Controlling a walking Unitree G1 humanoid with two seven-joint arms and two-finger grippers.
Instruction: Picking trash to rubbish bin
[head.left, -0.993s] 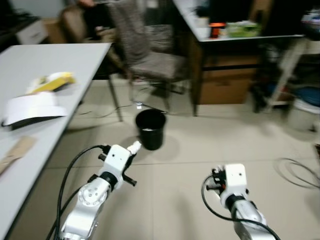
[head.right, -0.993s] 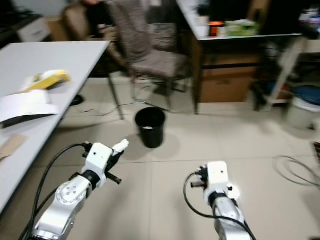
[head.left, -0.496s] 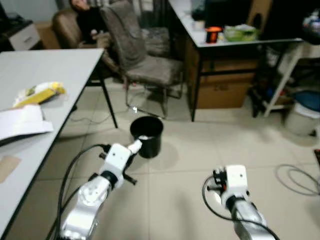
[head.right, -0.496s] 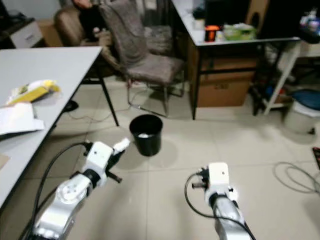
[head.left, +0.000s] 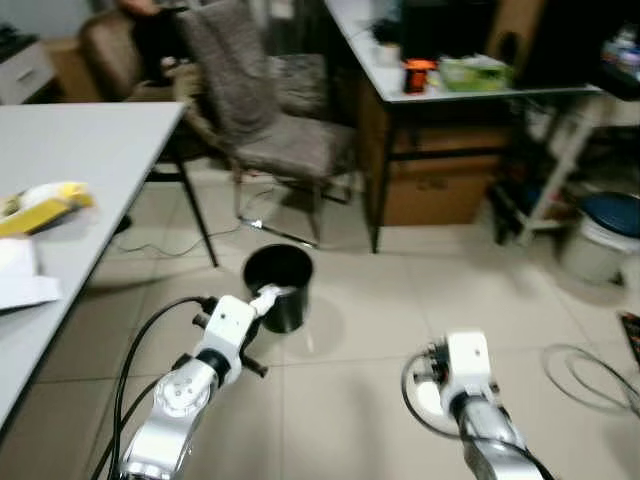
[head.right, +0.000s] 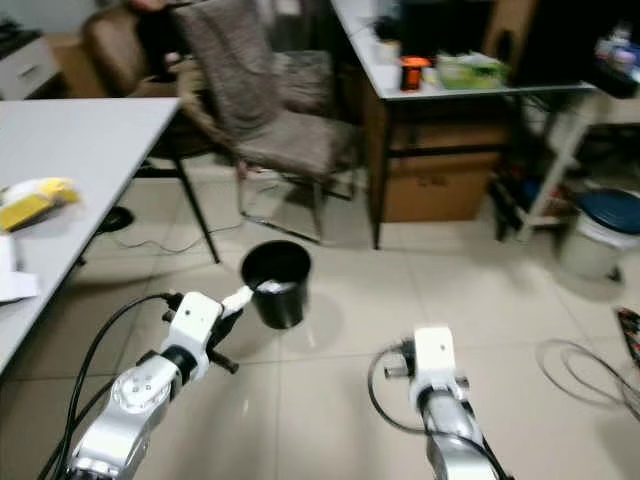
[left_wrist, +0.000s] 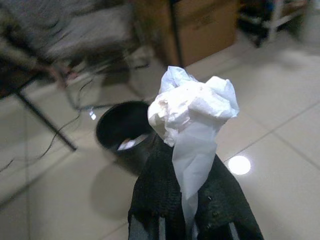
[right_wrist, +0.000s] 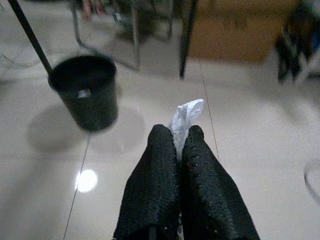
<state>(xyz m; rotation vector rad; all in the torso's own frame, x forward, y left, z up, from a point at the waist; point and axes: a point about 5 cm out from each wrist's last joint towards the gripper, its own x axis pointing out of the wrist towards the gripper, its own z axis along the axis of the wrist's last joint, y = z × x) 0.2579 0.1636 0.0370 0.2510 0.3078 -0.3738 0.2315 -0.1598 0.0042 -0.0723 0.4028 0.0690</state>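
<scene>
A black rubbish bin (head.left: 277, 287) stands on the tiled floor in front of a chair, with a bit of white trash inside. My left gripper (left_wrist: 184, 156) is shut on a crumpled white tissue (left_wrist: 192, 107), held just short of the bin's near rim (head.right: 262, 291). My right gripper (right_wrist: 178, 134) is shut on a small white scrap (right_wrist: 185, 116), lower and to the right of the bin (right_wrist: 85, 91), over bare floor.
A grey chair (head.left: 268, 120) stands behind the bin. A white table (head.left: 85, 150) with a yellow packet (head.left: 45, 205) runs along the left. At the back right are a desk (head.left: 470, 88), a cardboard box (head.left: 440, 187), a bucket (head.left: 600, 235) and a floor cable (head.left: 590, 370).
The camera has moved forward and turned, so the table slid off to the left. The left gripper's tissue now sits closer to the bin's rim. Both grippers keep their hold.
</scene>
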